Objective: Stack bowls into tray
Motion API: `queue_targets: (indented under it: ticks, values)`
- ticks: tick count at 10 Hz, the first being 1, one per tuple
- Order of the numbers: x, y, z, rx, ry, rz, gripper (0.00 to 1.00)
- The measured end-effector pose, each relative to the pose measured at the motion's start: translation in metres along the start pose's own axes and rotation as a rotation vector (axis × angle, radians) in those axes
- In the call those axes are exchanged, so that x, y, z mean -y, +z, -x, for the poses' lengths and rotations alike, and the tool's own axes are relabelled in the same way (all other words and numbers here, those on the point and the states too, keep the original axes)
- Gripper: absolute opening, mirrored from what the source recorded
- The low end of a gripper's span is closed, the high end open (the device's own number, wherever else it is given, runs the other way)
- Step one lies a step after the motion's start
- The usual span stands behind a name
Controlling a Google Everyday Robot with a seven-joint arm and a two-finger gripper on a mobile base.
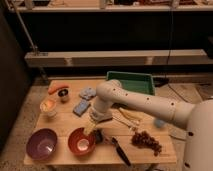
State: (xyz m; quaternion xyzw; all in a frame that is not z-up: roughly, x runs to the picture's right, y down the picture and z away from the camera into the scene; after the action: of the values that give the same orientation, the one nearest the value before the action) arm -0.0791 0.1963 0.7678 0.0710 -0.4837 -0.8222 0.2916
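Orange-red bowl [81,141] sitting at the lower centre of the frame, with the gripper [94,130] hanging at its upper right rim.

The purple bowl [41,143] is resting just left of it, apart from it, near the lower left edge of the wooden table [65,125]. The green tray [131,82] is lying at the table's upper right, well away from both bowls and holding neither. The white arm [145,104] is reaching in from the right edge, bending at its elbow in front of the tray and pointing down toward the orange-red bowl. The gripper is part open, but I cannot tell whether it is touching the rim. A black-handled utensil [119,150] and what may be a bunch of dark grapes [146,140] are lying right of the bowl. A white cup with orange inside [48,106] and a carrot [58,88] are sitting at the upper left.
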Motion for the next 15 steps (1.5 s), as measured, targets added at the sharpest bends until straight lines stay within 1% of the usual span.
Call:
queue_targets:
  ticks: [4, 5, 12, 13, 15]
  values:
    - [0.003, 0.018, 0.001, 0.022, -0.016, -0.005, 0.62]
    - [0.003, 0.023, 0.0, 0.025, -0.018, -0.009, 0.61]
    - [0.002, 0.024, 0.001, 0.026, -0.017, -0.011, 0.6]
    - [0.002, 0.024, 0.001, 0.026, -0.017, -0.011, 0.62]
    - [0.002, 0.024, 0.001, 0.026, -0.017, -0.012, 0.79]
